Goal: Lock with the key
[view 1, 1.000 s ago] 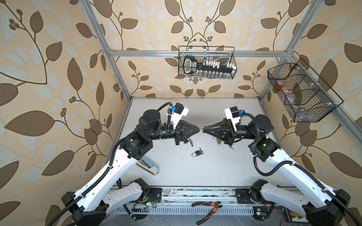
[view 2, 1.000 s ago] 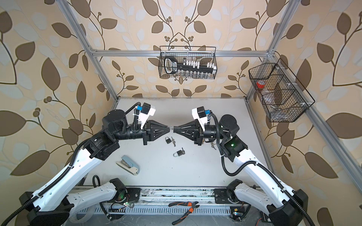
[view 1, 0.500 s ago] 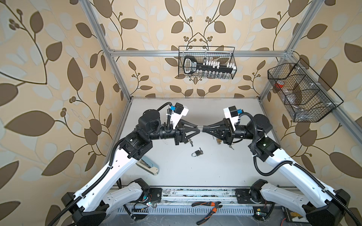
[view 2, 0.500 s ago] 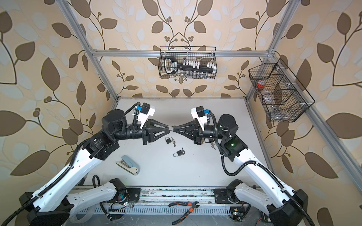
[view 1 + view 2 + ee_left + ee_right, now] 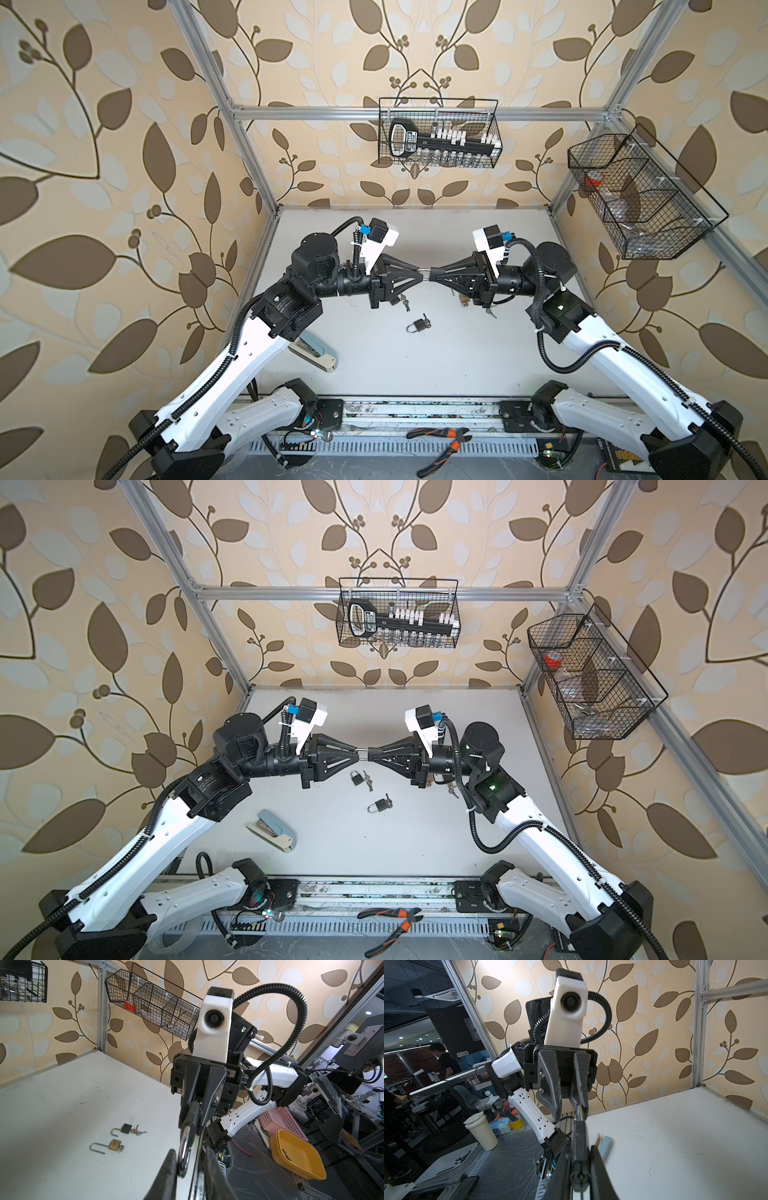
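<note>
Padlock point(image 5: 579, 1147) is up in the air between my two claws, its dark body pinched tight in my right claw point(image 5: 434, 272) and its silver shackle point(image 5: 184, 1147) poking out toward my left claw point(image 5: 190, 1157). My left claw is a little spread around that shackle: one finger point(image 5: 170, 1165) touches the loop, while the other stands clear of it. Down on the worktop point(image 5: 374, 845) beneath both claws lie three spare padlocks, a black one point(image 5: 354, 777) with keys point(image 5: 367, 782) beside it, another point(image 5: 378, 805) near it and a brass one.
</note>
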